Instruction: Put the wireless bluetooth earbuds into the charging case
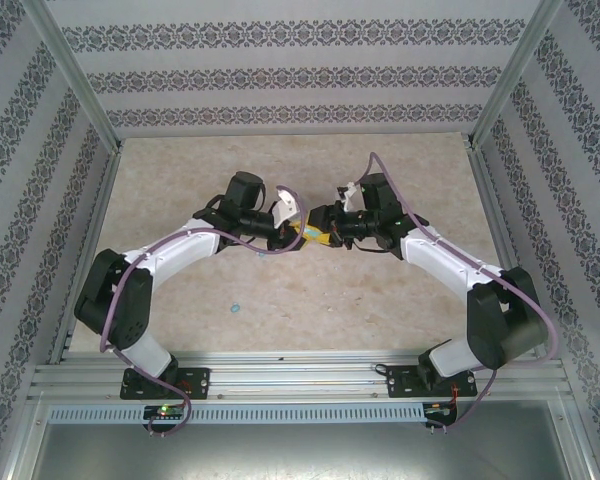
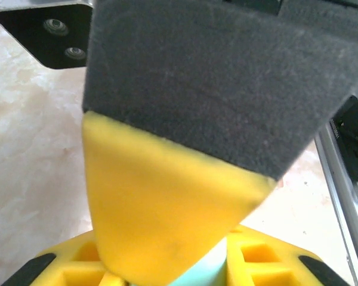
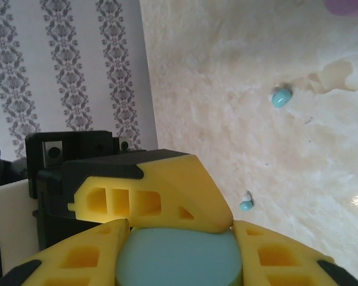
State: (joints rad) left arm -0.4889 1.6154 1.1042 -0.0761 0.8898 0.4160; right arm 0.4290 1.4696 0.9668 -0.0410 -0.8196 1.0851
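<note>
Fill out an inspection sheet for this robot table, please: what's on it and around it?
Surface: beige marbled tabletop with a faint stain.
Job's things: light blue case between both end effectors. One light blue earbud and a second light blue earbud lie loose on the tabletop, outside the case.
Clutter: purple shape cut off at the picture's edge; cannot tell what it is.
Grippers: left end effector opening to let go of the case. Right end effector has its fingers against both sides of the case.
Cables: left purple cable and right purple cable each run along an arm.
Surroundings: patterned walls, aluminium frame.
</note>
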